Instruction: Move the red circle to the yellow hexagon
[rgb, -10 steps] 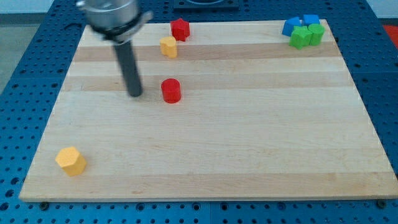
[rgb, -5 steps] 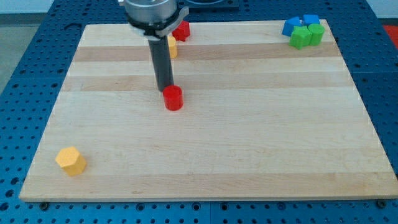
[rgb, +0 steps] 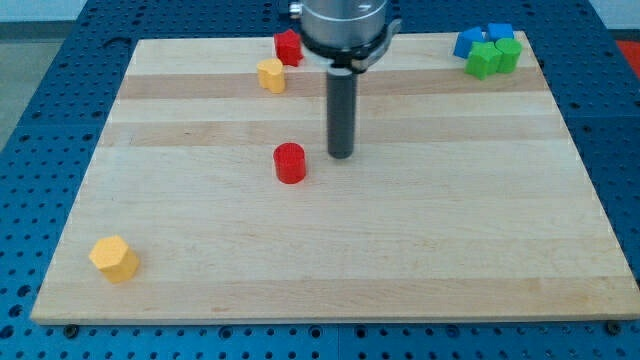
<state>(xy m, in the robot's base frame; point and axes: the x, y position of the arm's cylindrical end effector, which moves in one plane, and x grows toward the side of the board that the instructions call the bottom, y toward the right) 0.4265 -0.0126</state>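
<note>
Hexagon first, since it sits nearest the view's bottom: the yellow hexagon (rgb: 113, 258) rests close to the wooden surface's (rgb: 420, 250) corner at about 8 o'clock, alone and well apart from everything else, which makes it a clear target. Farther up, near the middle, the red circle (rgb: 290, 162) stands upright, and my tip (rgb: 341, 155) is planted just beside it at its 3 o'clock, apart from it rather than touching. That placement reads to me as a setup for a shove toward 8 o'clock, since the tip lies on the side opposite the hexagon. There are no jaws on this rig, only the bare rod, holding nothing. Farther still, a yellow block (rgb: 270, 75) and a red block (rgb: 288, 46) sit around 11 o'clock, and blue blocks (rgb: 483, 38) with green blocks (rgb: 494, 57) cluster at 1 o'clock.
</note>
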